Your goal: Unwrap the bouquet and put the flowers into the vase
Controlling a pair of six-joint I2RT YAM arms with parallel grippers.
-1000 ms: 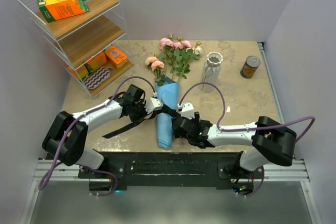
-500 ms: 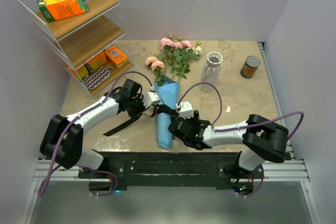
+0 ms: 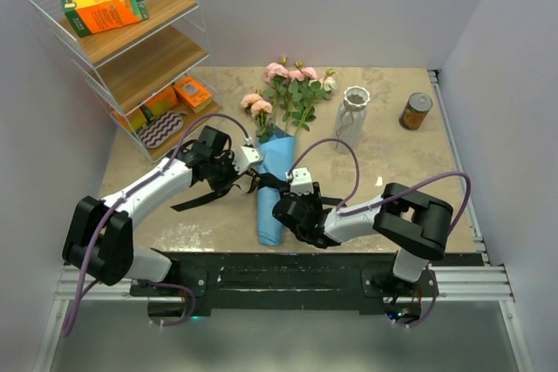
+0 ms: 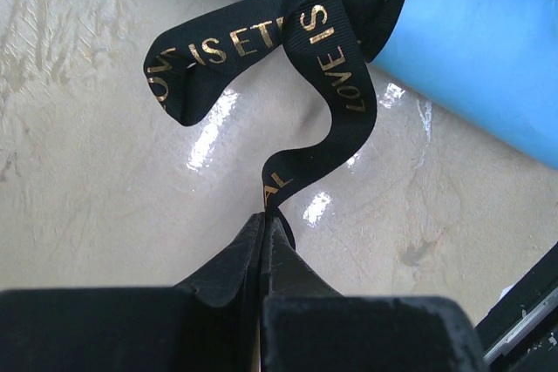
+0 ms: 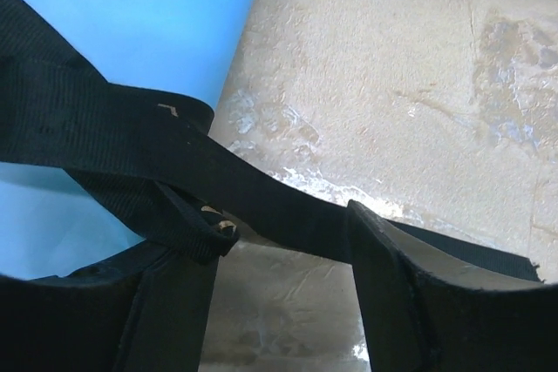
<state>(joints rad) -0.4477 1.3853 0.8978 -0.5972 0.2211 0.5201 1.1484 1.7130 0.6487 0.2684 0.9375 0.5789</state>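
Note:
The bouquet (image 3: 275, 187) lies mid-table, a blue paper cone with its flowers (image 3: 288, 98) pointing away from me. A black ribbon (image 3: 267, 182) with gold lettering is tied round the cone. My left gripper (image 3: 247, 177) is shut on a strand of the ribbon (image 4: 331, 84) just left of the blue paper (image 4: 488, 50); its closed fingertips (image 4: 266, 219) pinch the strand above the tabletop. My right gripper (image 3: 286, 206) is low against the cone's right side, open, and a ribbon strand (image 5: 131, 154) runs across between its fingers (image 5: 384, 276). The whitish ribbed vase (image 3: 352, 115) stands upright at the back right of the flowers.
A wire shelf rack (image 3: 131, 58) with boxes stands at the back left. At the back right stands a small brown jar (image 3: 416, 111). A loose ribbon tail (image 3: 196, 200) trails over the table to the left of the cone.
The left gripper has risen a little with the ribbon in its grip. The right arm has slid left up against the cone, and its jaws have narrowed somewhat.

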